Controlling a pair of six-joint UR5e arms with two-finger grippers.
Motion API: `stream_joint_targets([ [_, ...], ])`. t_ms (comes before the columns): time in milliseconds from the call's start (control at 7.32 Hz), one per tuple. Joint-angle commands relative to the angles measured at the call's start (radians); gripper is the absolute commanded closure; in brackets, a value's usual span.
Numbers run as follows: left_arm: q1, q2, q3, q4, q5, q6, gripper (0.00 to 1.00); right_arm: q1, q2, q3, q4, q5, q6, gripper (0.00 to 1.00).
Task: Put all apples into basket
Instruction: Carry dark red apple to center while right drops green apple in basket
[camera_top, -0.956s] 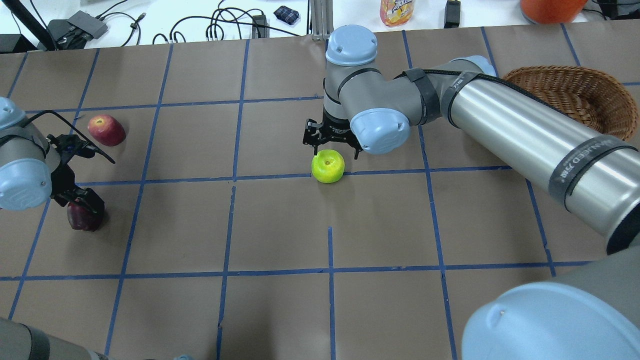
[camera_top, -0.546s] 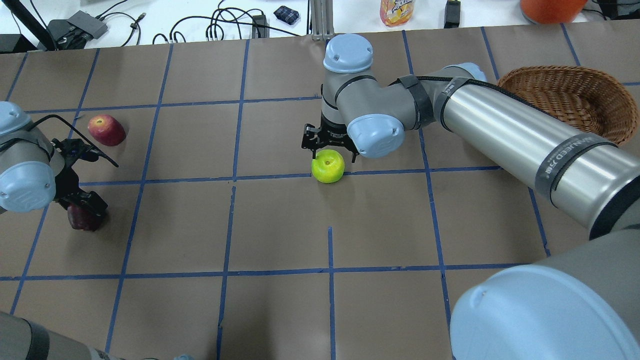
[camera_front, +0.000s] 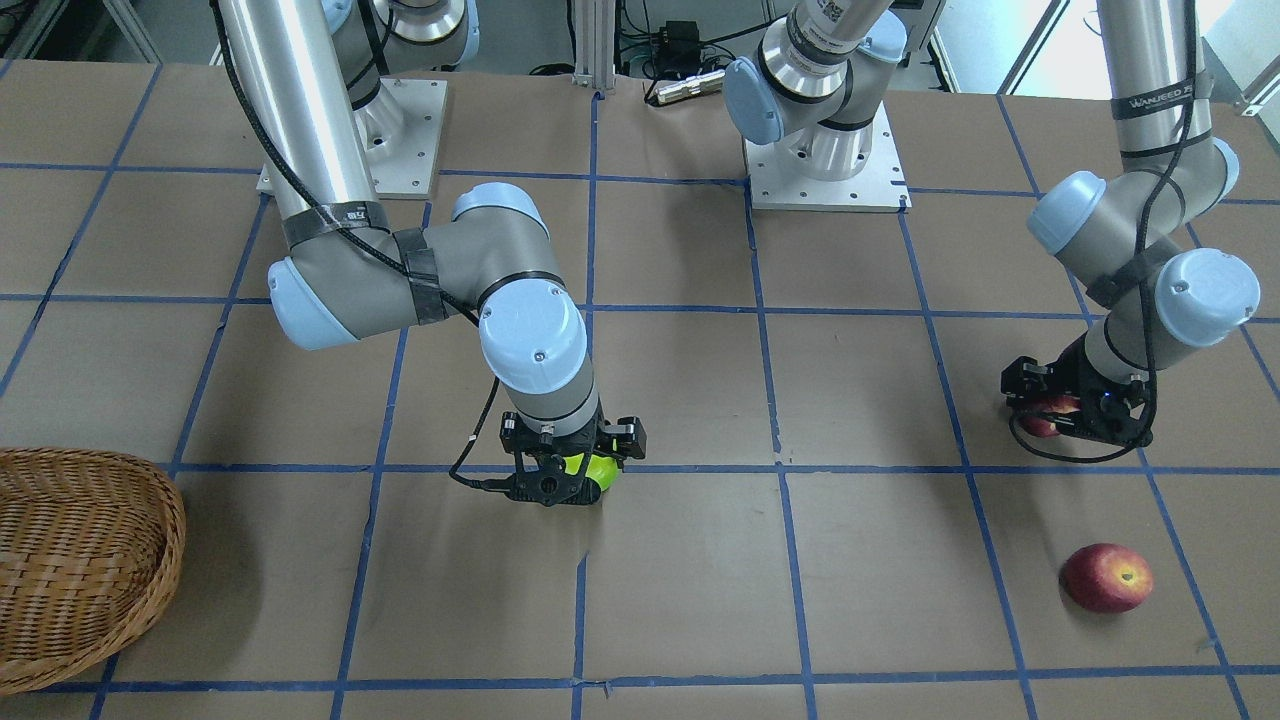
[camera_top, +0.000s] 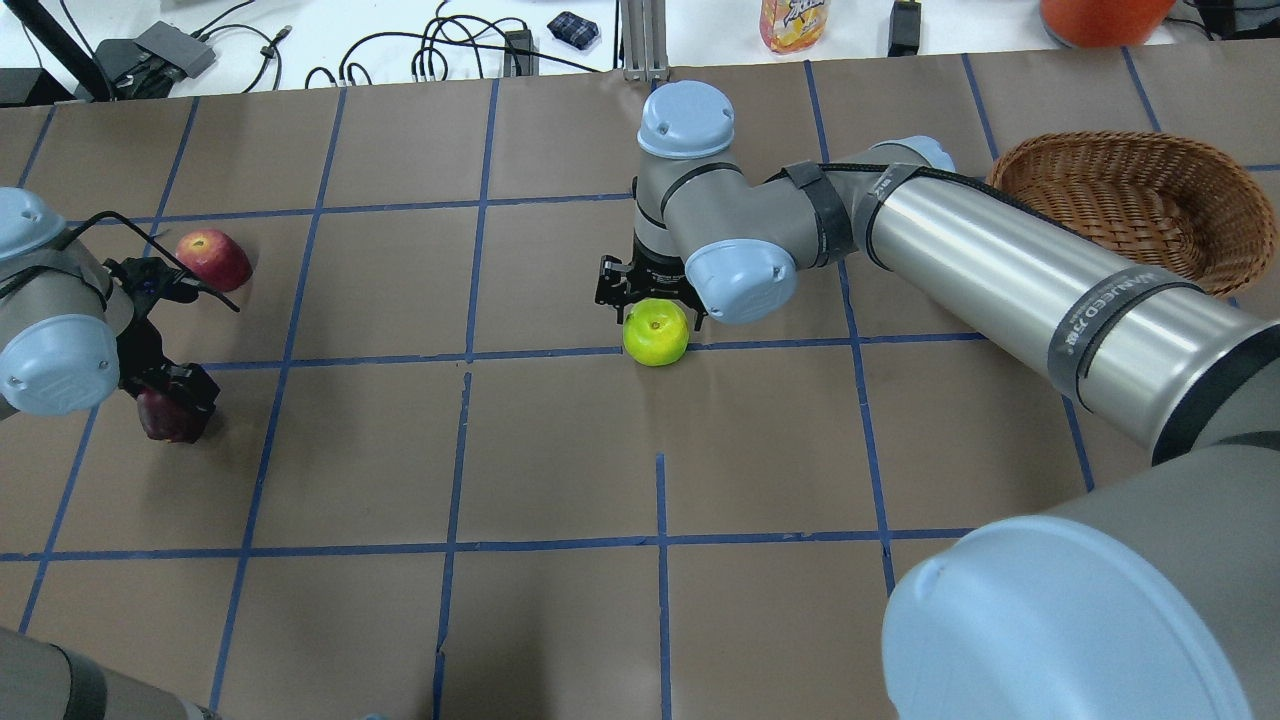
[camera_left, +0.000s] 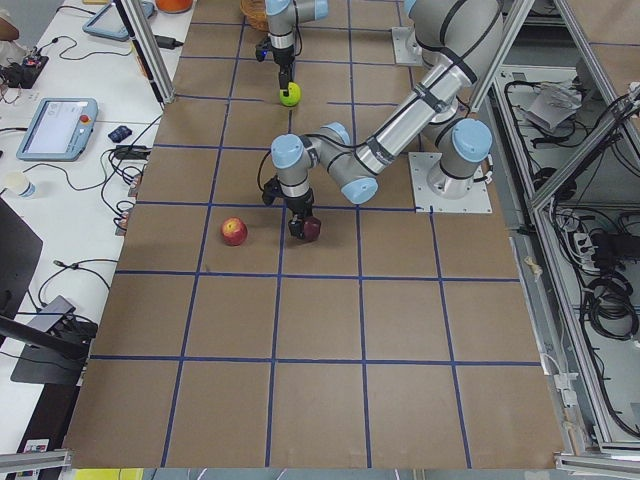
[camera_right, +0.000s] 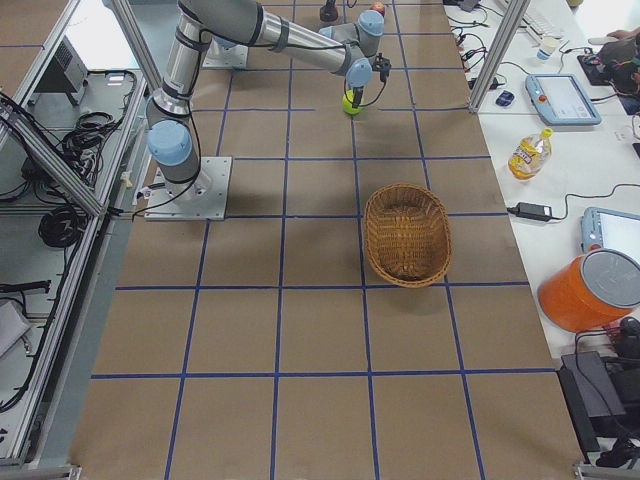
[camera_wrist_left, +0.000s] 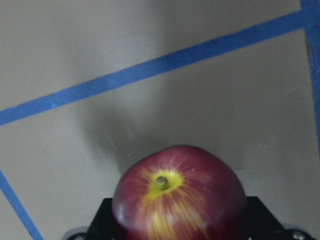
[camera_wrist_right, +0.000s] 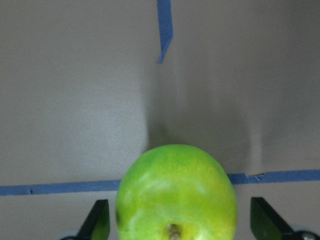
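Observation:
The lime-green apple (camera_top: 656, 332) sits mid-table on a blue line. My right gripper (camera_top: 652, 308) is open and lowered over it. The right wrist view shows a finger on each side of the apple (camera_wrist_right: 176, 195), with small gaps. My left gripper (camera_top: 172, 405) is shut on the dark maroon apple (camera_wrist_left: 177, 192) at the table's left, and its shadow falls on the table below. The red apple (camera_top: 213, 258) with a yellowish stem lies just beyond it. The wicker basket (camera_top: 1150, 200) stands empty at the far right.
Cables, a juice bottle (camera_top: 794, 22) and an orange container (camera_top: 1100, 15) lie on the white bench beyond the table's far edge. The right arm's long silver link (camera_top: 1000, 270) reaches from the near right corner, passing close to the basket. The arm bases (camera_front: 825, 150) stand on the robot's side.
My right gripper has come down so its fingers straddle the green apple. My left gripper, with the maroon apple in it, has shifted slightly toward the far side.

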Motion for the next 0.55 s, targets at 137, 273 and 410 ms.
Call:
stream_joint_targets([
  [137,-0.274,0.031,0.107,-0.216,-0.005,-0.406,0.60,0.002,0.036,0.000,-0.001,0.020,0.006,0.00],
  [273,-0.372,0.018,0.153,-0.250,-0.013,-0.585,0.60,0.002,0.040,0.000,-0.019,0.023,0.001,0.44],
  [410,-0.461,0.007,0.173,-0.252,-0.066,-0.742,0.59,0.000,0.037,0.000,-0.021,0.023,0.000,0.99],
])
